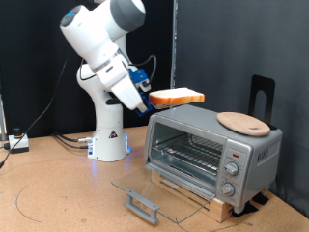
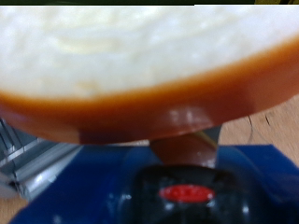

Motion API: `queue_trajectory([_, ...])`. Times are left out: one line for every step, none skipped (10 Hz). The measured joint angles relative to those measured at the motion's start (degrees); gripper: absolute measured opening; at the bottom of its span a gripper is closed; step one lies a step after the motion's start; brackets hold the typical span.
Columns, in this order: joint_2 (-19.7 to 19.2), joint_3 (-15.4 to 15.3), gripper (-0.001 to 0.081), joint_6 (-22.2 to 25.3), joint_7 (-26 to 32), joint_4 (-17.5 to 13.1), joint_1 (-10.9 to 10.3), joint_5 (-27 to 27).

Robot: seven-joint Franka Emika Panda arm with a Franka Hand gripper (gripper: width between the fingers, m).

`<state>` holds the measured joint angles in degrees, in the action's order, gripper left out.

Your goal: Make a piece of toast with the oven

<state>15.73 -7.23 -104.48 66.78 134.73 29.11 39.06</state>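
The piece of toast (image 1: 177, 97), a flat slice with a pale face and orange-brown crust, hangs in the air above the oven's upper left corner in the exterior view, held level on a spatula, with my gripper (image 1: 152, 97) shut on its handle. In the wrist view the toast (image 2: 140, 56) fills most of the picture, and one finger (image 2: 182, 149) shows under it. The silver oven (image 1: 212, 150) stands on a wooden base at the exterior view's right. Its glass door (image 1: 159, 188) lies dropped open, and the wire rack inside shows bare.
A round wooden board (image 1: 242, 122) lies on the oven's top. A black stand (image 1: 262, 97) rises behind the oven. The arm's white base (image 1: 108, 135) stands left of the oven, with cables running along the table to its back edge.
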Motion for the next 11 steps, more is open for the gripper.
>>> queue_trajectory([-1.2,0.2,0.0395,0.6,-0.1,-1.3,0.5,-0.8])
queue_trajectory([-1.2,0.1,0.0395,0.5,-0.1,-1.1,0.4,-0.7])
queue_trajectory([-1.2,0.3,0.0395,1.1,3.3,-0.6,0.4,-0.4])
queue_trajectory([-1.2,0.7,0.0395,1.1,7.4,0.5,0.4,-0.3])
queue_trajectory([-1.3,0.8,0.0395,0.4,9.9,2.0,0.5,-1.2])
queue_trajectory([-1.5,0.8,0.0395,-1.6,10.8,3.5,0.6,-2.3])
queue_trajectory([-2.0,0.6,0.0395,-4.2,10.8,4.9,0.6,-3.5])
queue_trajectory([-2.8,0.4,0.0395,-6.7,10.8,6.1,0.7,-5.0])
queue_trajectory([-4.0,0.2,0.0395,-9.0,10.8,6.9,0.6,-6.5])
queue_trajectory([-5.2,-0.2,0.0395,-11.1,11.0,7.4,0.6,-7.3])
queue_trajectory([-6.4,-0.7,0.0395,-13.1,11.6,7.9,0.6,-7.5])
